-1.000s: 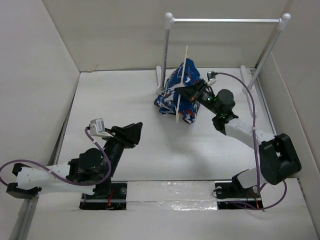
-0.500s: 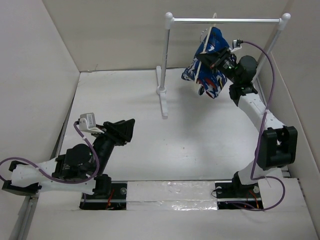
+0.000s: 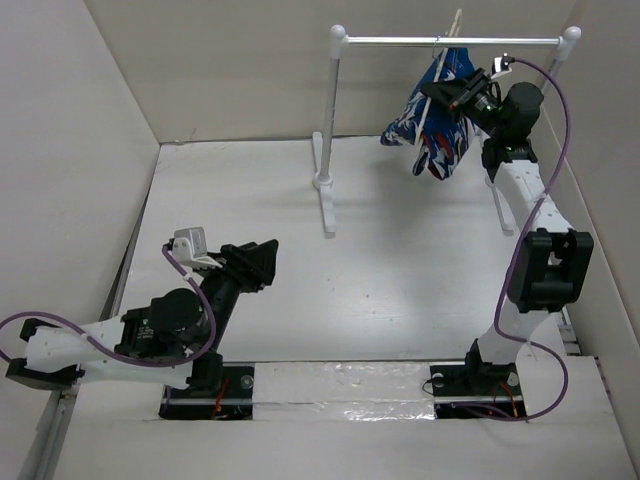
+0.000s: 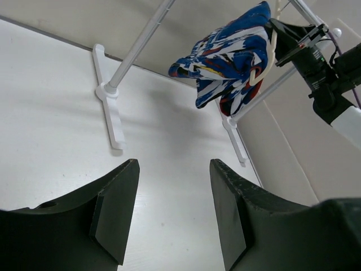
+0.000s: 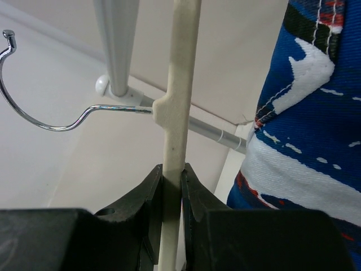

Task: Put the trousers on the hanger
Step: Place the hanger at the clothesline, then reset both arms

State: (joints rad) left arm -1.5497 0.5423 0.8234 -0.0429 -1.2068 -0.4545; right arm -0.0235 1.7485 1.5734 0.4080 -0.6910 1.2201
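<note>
right pincer (image 5: 172, 176) was found closed on the hanger (image 5: 181, 84). both fingers (image 5: 149, 192) were pressed flat against the cream strip, just below the boss where the wire hook (image 5: 34, 119) leaves it. no gap showed between finger and hanger on either side. the hook's curve stood out to one side, beside the ball-capped end of the rack (image 3: 450, 41). i could not tell from any view whether the wire touched the rail.

the trousers (image 5: 304, 141) hung just beside the pincer in the right wrist view, blue cloth with white, red and black streaks filling that edge. in the overhead view i saw them draped over the hanger in a bunched fold. they were lifted off the counter (image 3: 400, 260) and hung under the middle part of the rail, clear of the right post. the left wrist view showed the same bundle in the air, with cloth falling on both sides of the hanger.

the right arm was stretched up and back toward the far wall.

left pincer (image 4: 175, 166) stood wide open with nothing between its fingers. it sat at the near left of the counter, pointed toward the rack and well apart from it. the rack's flat white feet rested on the counter at the far side.
</note>
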